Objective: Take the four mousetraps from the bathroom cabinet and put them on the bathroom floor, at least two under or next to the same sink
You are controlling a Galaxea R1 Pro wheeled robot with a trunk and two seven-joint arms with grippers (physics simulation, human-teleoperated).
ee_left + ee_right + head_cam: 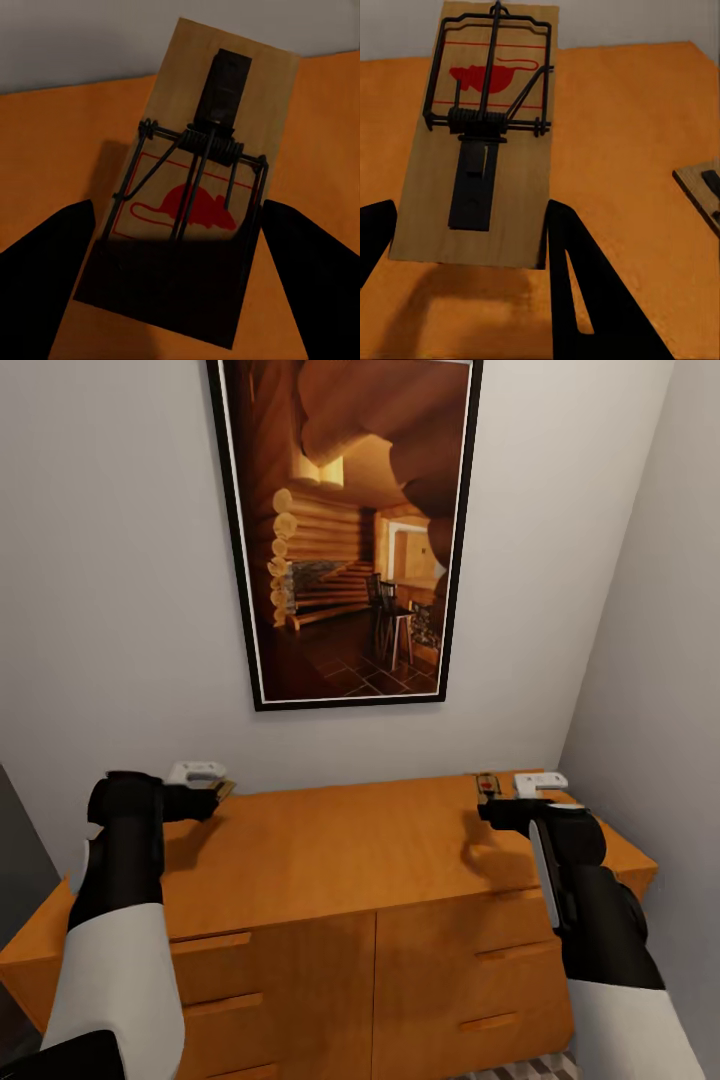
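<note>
The orange-brown cabinet (330, 850) stands against the wall below me, drawers shut. Both arms reach over its top. My left gripper (214, 793) (178, 214) is shut on a mousetrap (214, 142) (226, 790), a tan board with dark wire and a red mouse mark, its fingers (52, 262) pressed to the board's long sides. My right gripper (489, 800) (472, 214) is shut on a second mousetrap (484, 150) (487, 784), held a little above the cabinet top with its shadow underneath. A third mousetrap (701, 191) lies flat on the top beside it.
A large framed picture (345, 530) of a log-cabin room hangs on the white wall above the cabinet. A side wall (660, 660) closes in at the right. A strip of patterned floor tile (530, 1068) shows at the cabinet's foot.
</note>
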